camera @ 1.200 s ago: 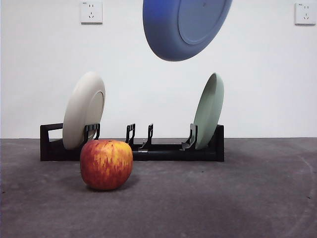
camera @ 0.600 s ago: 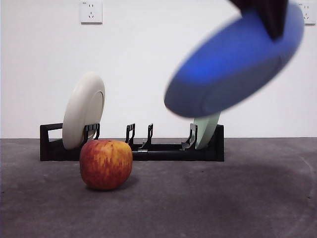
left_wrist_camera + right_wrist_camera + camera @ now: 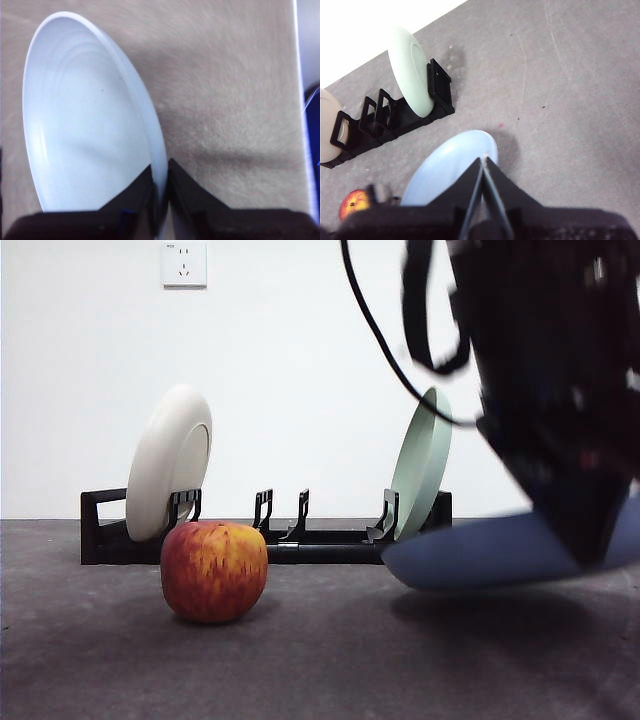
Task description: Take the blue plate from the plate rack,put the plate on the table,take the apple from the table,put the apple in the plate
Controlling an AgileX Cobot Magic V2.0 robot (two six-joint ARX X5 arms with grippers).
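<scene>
My left gripper (image 3: 160, 167) is shut on the rim of the blue plate (image 3: 85, 125). In the front view the big dark arm comes down at the right, and the left gripper (image 3: 585, 540) holds the blue plate (image 3: 470, 555) almost flat, just above the table (image 3: 300, 670), with a shadow beneath it. The apple (image 3: 214, 571) stands on the table to the left, in front of the black plate rack (image 3: 330, 545). My right gripper (image 3: 482, 159) is shut and empty, high above the blue plate (image 3: 445, 170), the plate rack (image 3: 395, 120) and the apple (image 3: 351, 204).
A cream-white plate (image 3: 170, 475) stands in the rack's left end and a pale green plate (image 3: 422, 465) in its right end. The rack's middle slots hold nothing. A white wall with a socket (image 3: 184, 263) rises behind the rack.
The blue plate has swung down from high up, tilted, to nearly flat just above the table at the right. The dark arm holding it has come into view. The apple has not moved.
</scene>
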